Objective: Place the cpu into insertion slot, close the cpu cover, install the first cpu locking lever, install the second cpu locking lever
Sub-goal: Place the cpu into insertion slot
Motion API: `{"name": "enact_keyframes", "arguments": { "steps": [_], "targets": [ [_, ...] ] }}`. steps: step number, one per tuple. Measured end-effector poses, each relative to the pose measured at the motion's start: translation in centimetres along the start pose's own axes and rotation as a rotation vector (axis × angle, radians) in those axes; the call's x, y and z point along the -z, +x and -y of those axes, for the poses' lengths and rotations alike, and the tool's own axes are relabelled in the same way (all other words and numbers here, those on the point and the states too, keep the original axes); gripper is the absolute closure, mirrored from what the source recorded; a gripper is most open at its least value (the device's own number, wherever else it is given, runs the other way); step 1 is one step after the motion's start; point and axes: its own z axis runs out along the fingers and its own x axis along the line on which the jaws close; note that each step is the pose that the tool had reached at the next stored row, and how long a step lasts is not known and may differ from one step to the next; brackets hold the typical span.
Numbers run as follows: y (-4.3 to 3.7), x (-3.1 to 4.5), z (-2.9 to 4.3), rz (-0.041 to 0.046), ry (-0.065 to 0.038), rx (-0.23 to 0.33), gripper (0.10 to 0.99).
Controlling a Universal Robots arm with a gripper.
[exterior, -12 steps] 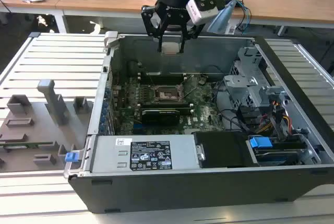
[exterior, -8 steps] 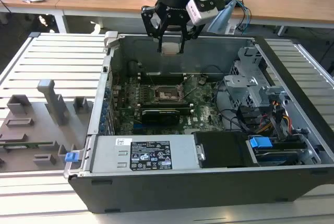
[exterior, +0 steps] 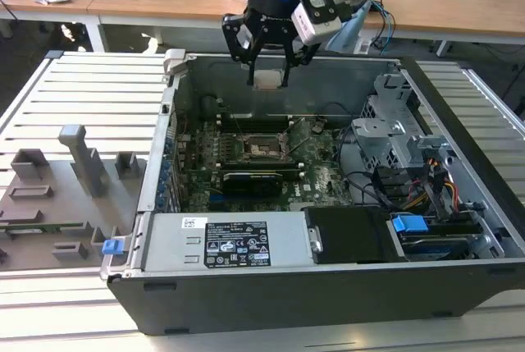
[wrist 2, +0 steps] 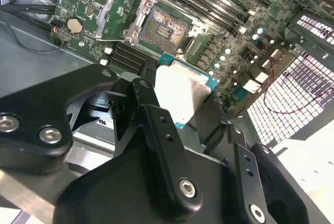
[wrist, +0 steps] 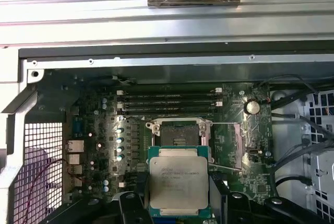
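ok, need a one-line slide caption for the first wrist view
The cpu gripped in the jaws above the motherboard, its insertion slot uncovered and empty.

A metal table (exterior: 90, 81) of long silvery slats carries everything, and in the first wrist view the table (wrist: 78, 4) runs on past the far wall of the case. A dark computer case (exterior: 271, 294) lies on its side in the middle of the table, its open side up. Just beside it, on the exterior view's left, a flat grey board (exterior: 41, 233) with raised blocks rests on the slats
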Motion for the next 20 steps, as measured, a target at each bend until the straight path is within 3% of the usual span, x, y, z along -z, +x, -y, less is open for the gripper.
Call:
{"name": "enact_keyframes", "arguments": {
  "steps": [12,20],
  "targets": [
    [-0.02,-0.95,0.08,0.0,0.0,0.0,0.545],
    [-0.04,-2.04,0.18,0.0,0.0,-0.001,0.545]
  ]
}}
